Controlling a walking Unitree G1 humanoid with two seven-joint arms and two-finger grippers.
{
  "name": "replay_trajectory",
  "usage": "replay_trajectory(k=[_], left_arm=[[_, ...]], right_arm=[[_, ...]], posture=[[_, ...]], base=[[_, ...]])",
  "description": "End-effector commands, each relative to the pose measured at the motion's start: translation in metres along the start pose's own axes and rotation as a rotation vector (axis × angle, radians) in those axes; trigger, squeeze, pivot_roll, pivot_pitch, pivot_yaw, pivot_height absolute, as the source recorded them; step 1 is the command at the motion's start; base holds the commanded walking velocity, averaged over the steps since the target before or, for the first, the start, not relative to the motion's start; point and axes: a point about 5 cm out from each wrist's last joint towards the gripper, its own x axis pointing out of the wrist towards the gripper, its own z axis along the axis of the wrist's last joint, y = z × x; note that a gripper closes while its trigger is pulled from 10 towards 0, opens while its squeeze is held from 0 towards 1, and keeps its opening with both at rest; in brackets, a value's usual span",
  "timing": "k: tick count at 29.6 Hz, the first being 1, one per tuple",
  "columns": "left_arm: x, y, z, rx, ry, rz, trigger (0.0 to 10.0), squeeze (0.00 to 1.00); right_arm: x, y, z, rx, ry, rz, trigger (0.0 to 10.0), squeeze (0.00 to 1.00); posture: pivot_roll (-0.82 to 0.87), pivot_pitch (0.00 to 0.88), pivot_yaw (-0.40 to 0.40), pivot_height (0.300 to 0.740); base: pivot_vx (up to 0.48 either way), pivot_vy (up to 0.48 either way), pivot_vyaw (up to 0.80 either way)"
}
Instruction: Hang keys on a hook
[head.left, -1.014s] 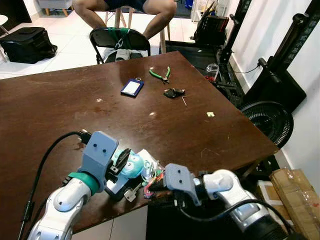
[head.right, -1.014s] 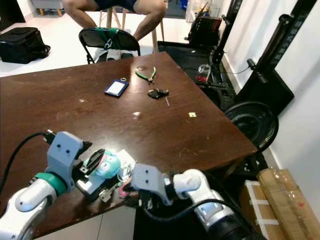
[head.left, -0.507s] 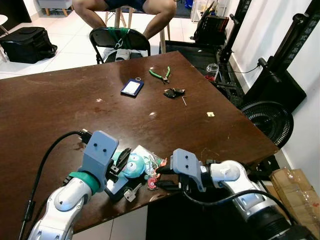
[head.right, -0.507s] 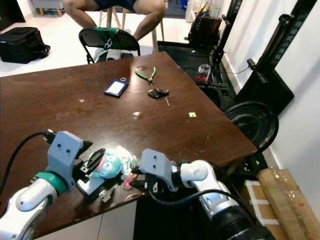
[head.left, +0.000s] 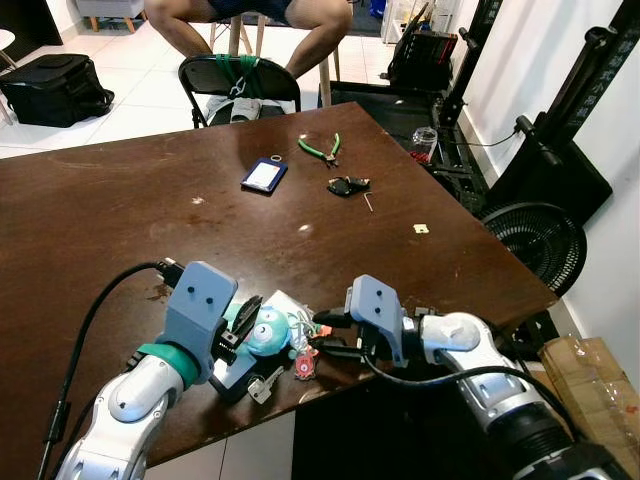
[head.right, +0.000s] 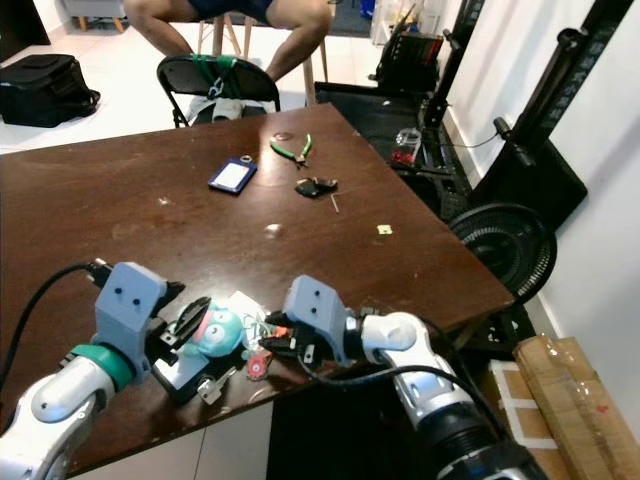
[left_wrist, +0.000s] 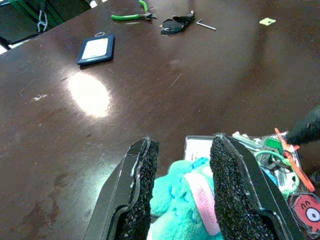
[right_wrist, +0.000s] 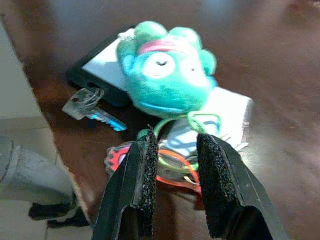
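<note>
The key bunch lies at the table's near edge: a teal plush (head.left: 266, 330), green and orange rings (right_wrist: 176, 162), a red round charm (head.left: 303, 368) and a small key (head.left: 262, 385), with only the plush on a black card holder (head.left: 235, 375). My left gripper (head.left: 245, 315) comes in from the left. In the left wrist view its fingers (left_wrist: 137, 190) stand open above the plush (left_wrist: 185, 215). My right gripper (head.left: 318, 335) reaches in from the right, low over the table. It is open, with its fingertips (right_wrist: 147, 150) either side of the rings.
Far across the brown table (head.left: 150, 230) lie a blue card holder (head.left: 264, 175), green pliers (head.left: 322, 150), a black key fob (head.left: 347, 185) and a hex key (head.left: 369, 202). Beyond are a folding chair (head.left: 240, 80) and a seated person. A floor fan (head.left: 535, 240) stands to the right.
My right gripper has risen a little and moved farther across the table. The red charm has shifted slightly. My left arm has stayed still.
</note>
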Motion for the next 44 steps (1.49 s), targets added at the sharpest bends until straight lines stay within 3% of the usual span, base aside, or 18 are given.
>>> replay_trajectory(k=[1, 6, 13, 26, 30, 36, 44], left_arm=[[-0.001, -0.001, -0.003, 0.002, 0.018, -0.001, 10.0, 0.0], [-0.001, -0.001, -0.003, 0.002, 0.02, 0.0, 10.0, 0.0], [-0.002, -0.002, -0.004, -0.002, 0.022, -0.002, 10.0, 0.0], [-0.001, -0.002, -0.003, -0.002, 0.021, -0.007, 10.0, 0.0], [-0.002, -0.001, -0.003, 0.0, 0.022, -0.004, 10.0, 0.0], [-0.002, -0.001, -0.004, 0.0, 0.024, -0.004, 10.0, 0.0], [-0.002, -0.002, -0.003, -0.001, 0.024, -0.01, 10.0, 0.0]], right_arm=[[0.004, 0.007, -0.006, 0.001, 0.017, 0.028, 10.0, 0.0], [0.008, 0.011, -0.008, -0.009, 0.031, 0.051, 10.0, 0.0], [-0.011, 0.011, -0.018, -0.02, 0.078, 0.043, 10.0, 0.0], [-0.017, 0.01, -0.024, -0.012, 0.094, 0.03, 10.0, 0.0], [-0.019, 0.007, -0.024, 0.026, 0.072, 0.006, 10.0, 0.0], [-0.022, -0.006, -0.012, 0.135, -0.047, -0.072, 10.0, 0.0], [-0.023, 0.002, -0.024, 0.08, 0.047, -0.035, 10.0, 0.0]], posture=[[0.0, 0.036, 0.055, 0.74], [0.0, 0.037, 0.053, 0.74], [-0.01, 0.041, 0.057, 0.74], [0.0, 0.037, 0.059, 0.74], [0.0, 0.038, 0.059, 0.74], [0.0, 0.038, 0.059, 0.74], [0.0, 0.047, 0.065, 0.74]], base=[[0.0, 0.0, 0.0], [0.0, 0.0, 0.0], [0.0, 0.0, 0.0], [0.0, 0.0, 0.0], [0.0, 0.0, 0.0], [0.0, 0.0, 0.0], [0.0, 0.0, 0.0]])
